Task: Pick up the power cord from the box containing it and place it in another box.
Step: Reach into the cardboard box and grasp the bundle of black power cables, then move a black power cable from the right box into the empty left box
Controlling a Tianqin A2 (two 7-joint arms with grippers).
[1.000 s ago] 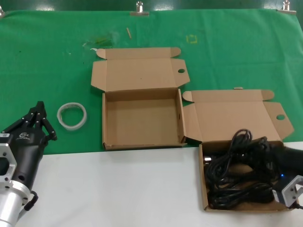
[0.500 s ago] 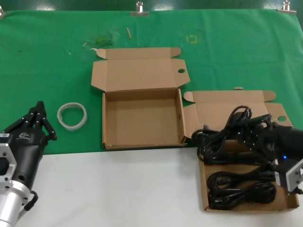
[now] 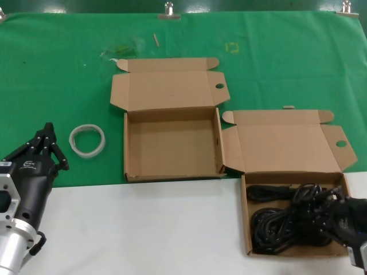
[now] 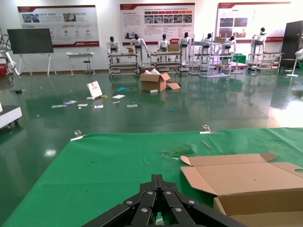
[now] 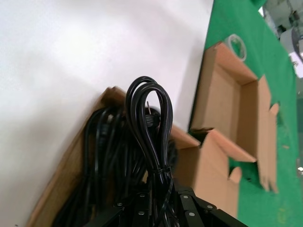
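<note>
Right gripper clamped on power cord over its cardboard mailer box; left gripper pinched shut, idle.

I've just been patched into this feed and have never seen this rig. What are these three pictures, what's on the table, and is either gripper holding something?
This is a robot with two arms, each ending in a gripper. The head view looks down from the robot's head; the other two come from cameras on its wrists.

On the table, part green cloth and part white, lie two open cardboard boxes. The box on the robot's right holds black power cords. The other box, nearer the middle, has nothing in it. A white ring lies on the cloth to its left.

The right gripper is at the cord box and is shut on one power cord, as its wrist view shows: the looped end stands up from between its fingers. The left gripper waits near the ring, closed and holding nothing.
</note>
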